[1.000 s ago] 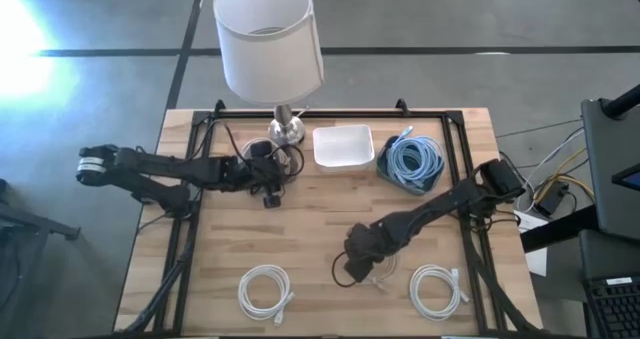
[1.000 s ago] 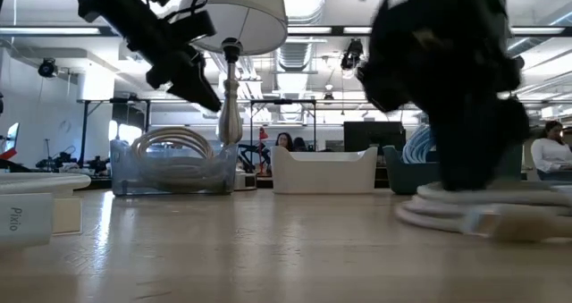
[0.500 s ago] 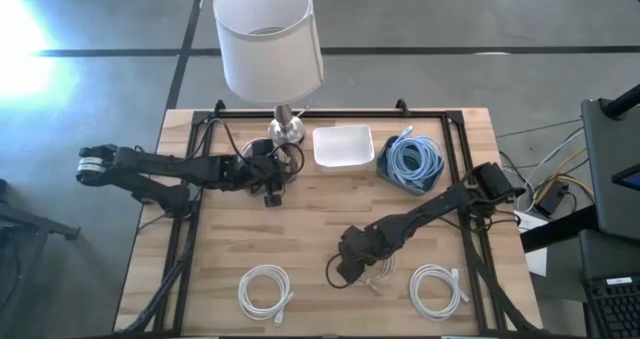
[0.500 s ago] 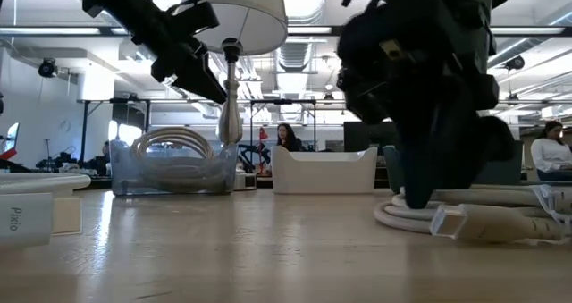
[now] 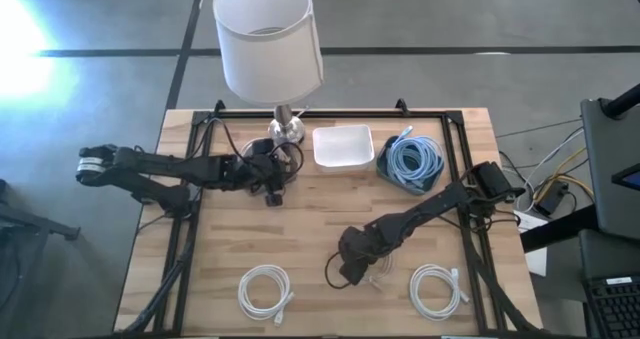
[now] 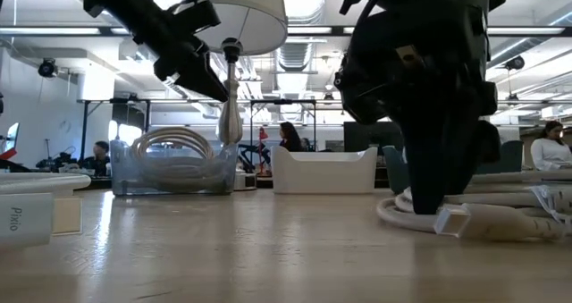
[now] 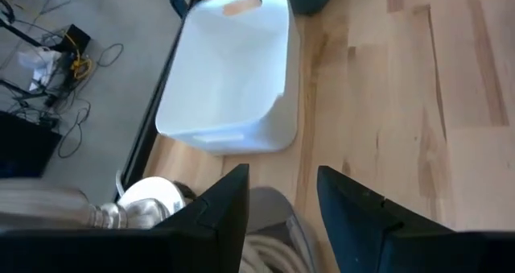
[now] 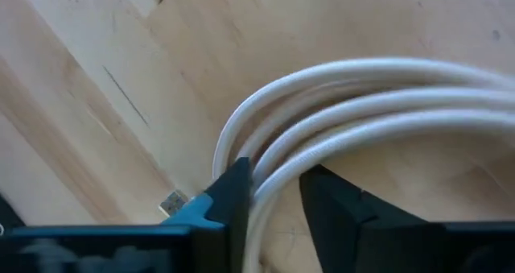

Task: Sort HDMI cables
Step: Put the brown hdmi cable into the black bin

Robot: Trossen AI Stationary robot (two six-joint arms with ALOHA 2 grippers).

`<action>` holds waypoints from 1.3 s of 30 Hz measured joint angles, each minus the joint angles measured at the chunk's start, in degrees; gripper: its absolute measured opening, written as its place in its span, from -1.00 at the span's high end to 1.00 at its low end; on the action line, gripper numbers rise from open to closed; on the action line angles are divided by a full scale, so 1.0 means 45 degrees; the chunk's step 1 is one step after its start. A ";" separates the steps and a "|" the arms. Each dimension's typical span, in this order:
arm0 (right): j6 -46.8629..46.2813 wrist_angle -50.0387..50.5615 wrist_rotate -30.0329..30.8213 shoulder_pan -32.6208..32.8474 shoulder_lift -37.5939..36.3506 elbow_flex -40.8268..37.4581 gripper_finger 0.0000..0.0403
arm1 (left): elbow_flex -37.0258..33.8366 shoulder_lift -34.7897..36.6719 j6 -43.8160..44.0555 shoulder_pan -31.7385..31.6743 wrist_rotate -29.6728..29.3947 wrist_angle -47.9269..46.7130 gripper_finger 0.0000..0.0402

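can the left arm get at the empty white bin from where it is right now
Probably yes. The left gripper hovers open beside the lamp base, and the white bin sits just beyond it with bare table between.

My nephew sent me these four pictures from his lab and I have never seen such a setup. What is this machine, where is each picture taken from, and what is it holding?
It is a robot with two dark arms at a wooden table, each ending in a two-finger gripper. One picture looks straight down, one looks level across the table top, and two come from cameras on the wrists. The right gripper is down over a white cable coil, its fingers either side of the strands, closing on them. The left gripper hangs open beside the lamp, holding nothing. On the table: two more white coils, an empty white bin, a blue bin of light blue cables, and a clear bin of beige cables.
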State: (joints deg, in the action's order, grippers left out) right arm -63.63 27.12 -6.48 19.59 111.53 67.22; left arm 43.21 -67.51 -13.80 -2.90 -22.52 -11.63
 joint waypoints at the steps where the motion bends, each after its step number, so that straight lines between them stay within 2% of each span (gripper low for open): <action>1: 0.0014 0.0037 0.0019 -0.0019 0.0009 0.0019 0.57 | -0.0019 0.0000 0.0002 0.0000 0.0002 0.0208 0.25; 4: 0.0419 0.0083 0.0144 -0.0043 -0.0066 0.0140 0.74 | -0.0041 0.0000 0.0131 0.0000 0.0276 0.0580 0.25; 7: 0.0978 -0.0246 0.1078 -0.0075 -0.0189 0.0407 0.87 | -0.0037 0.0000 0.0819 0.0000 0.1146 0.0993 0.25; 9: 0.1576 -0.0123 0.1907 -0.0111 -0.0474 0.0653 0.92 | -0.0037 0.0003 0.1875 0.0000 0.2221 0.1315 0.25; 13: 0.3535 -0.0148 0.3983 -0.0089 -0.0729 0.1253 0.92 | -0.0042 0.0002 0.4995 -0.0015 0.5323 0.1788 0.25; 16: 0.4884 -0.0128 0.5589 -0.0116 -0.0706 0.1639 0.92 | -0.0061 0.0000 0.6141 -0.0010 0.7056 0.1893 0.25; 20: 0.6072 -0.0091 0.7138 -0.0155 -0.0734 0.1961 0.92 | -0.0074 -0.0276 0.6884 -0.0012 0.7230 0.1898 0.25; 27: 0.7784 0.0217 0.7888 -0.0115 -0.0739 0.2463 0.92 | -0.0109 -0.1430 0.8095 -0.0010 0.7237 0.1856 0.25; 34: 0.7478 0.3287 0.9836 -0.0100 -0.0758 0.3256 0.91 | -0.0109 -0.2224 0.8391 -0.0010 0.8004 0.1912 0.25; 39: 0.7632 0.3928 1.0272 -0.0071 -0.0803 0.3884 0.91 | -0.0109 -0.2865 0.8382 -0.0002 0.8228 0.2798 0.25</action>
State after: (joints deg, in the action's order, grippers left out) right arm -29.29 44.80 39.75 19.27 107.92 84.70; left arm 42.72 -80.40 23.92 -2.90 14.50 0.96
